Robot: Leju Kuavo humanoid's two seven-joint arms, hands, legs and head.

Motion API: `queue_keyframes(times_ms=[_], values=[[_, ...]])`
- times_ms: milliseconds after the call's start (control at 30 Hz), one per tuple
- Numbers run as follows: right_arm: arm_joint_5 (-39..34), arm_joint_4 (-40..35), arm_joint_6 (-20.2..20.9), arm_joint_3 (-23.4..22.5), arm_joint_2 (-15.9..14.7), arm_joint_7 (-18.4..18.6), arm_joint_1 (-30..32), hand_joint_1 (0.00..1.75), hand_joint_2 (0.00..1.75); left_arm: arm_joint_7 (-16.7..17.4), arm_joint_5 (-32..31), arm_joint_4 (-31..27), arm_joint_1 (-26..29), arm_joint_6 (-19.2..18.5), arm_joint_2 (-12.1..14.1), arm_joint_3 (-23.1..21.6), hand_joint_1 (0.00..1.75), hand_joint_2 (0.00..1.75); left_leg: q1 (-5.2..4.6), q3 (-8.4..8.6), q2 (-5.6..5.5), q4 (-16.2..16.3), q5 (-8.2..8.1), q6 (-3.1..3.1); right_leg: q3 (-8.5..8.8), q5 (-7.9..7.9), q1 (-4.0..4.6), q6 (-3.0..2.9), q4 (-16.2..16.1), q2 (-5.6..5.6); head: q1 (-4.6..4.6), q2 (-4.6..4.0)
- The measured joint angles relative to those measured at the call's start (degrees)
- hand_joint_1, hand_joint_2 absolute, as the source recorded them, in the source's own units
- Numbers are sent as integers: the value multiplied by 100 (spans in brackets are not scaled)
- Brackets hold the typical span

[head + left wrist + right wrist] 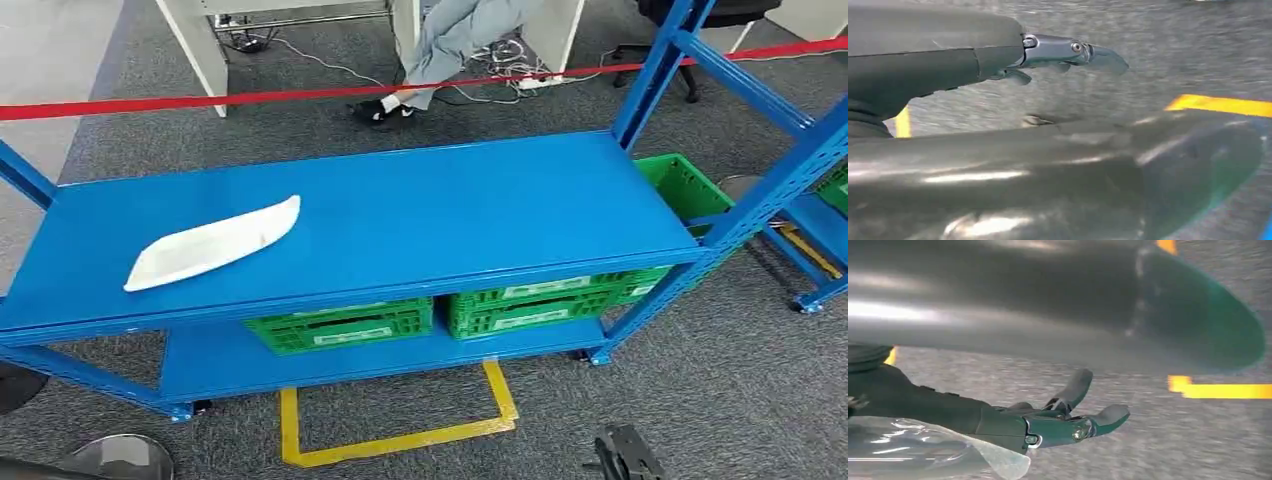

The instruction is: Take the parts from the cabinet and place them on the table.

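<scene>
Right hand (1058, 422) hangs over grey carpet, fingers spread and slack, nothing in them; clear plastic film sits beside the wrist. Left hand (1068, 52) likewise over the carpet, fingers extended, holding nothing. Head view: right hand's dark fingers (625, 455) show at bottom right of the frame. Yellow taped square (400, 440) on the floor at bottom centre, just in front of the blue metal shelf rack (450, 210). White elongated plastic part (212, 244) lies flat on the rack's top shelf, centre-left of the frame, well apart from both hands. Green slatted plastic crates (450, 312) sit on the lower shelf. Red barrier tape (300, 93) crosses the upper frame; a seated person's legs (440, 50) behind it.
</scene>
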Motion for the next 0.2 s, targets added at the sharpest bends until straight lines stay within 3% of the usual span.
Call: queue_keyframes(times_ms=[200], values=[[510,573,253,-428,204,121,66,0,0,193,-435,765,-191,-114,-20,-51,0,0,-1,0,0,0,-2,3,-1,-1,-1,1,-1,-2,-2,0]])
